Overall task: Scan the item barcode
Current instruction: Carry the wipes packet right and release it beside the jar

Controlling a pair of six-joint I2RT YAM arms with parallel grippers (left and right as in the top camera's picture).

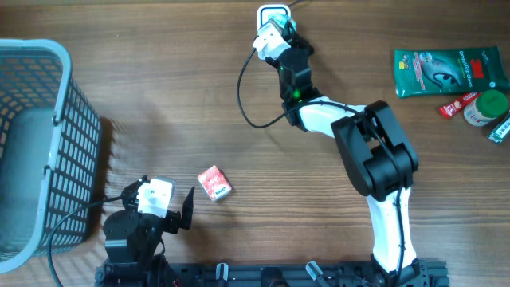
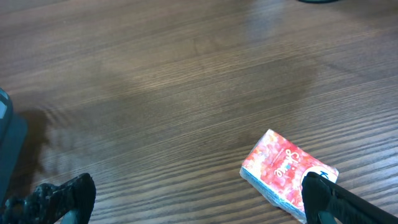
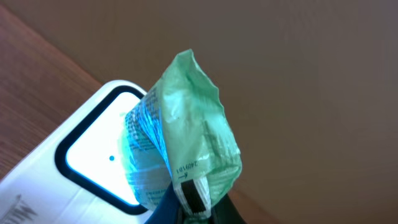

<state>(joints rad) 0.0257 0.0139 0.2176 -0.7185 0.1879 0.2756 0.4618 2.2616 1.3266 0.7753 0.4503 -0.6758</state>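
My right gripper [image 3: 196, 210] is shut on the bottom seam of a crumpled green plastic packet [image 3: 186, 118], the item. It holds the packet upright just in front of the lit window of the white scanner [image 3: 93, 155]. Blue light falls on the packet's printed side. From overhead, the right gripper [image 1: 279, 29] reaches the scanner [image 1: 273, 13] at the table's far edge; the packet is mostly hidden there. My left gripper [image 1: 158, 191] stands open and empty near the front left, low over the table. Its right finger [image 2: 323, 196] is beside a red tissue pack [image 2: 283, 171].
A blue mesh basket [image 1: 32, 143] fills the left side. The red tissue pack [image 1: 213, 183] lies front centre. At the far right are a green pouch [image 1: 446, 72], a small red packet [image 1: 456, 106] and a green-lidded jar [image 1: 486, 108]. A black cable [image 1: 243, 104] loops from my right gripper.
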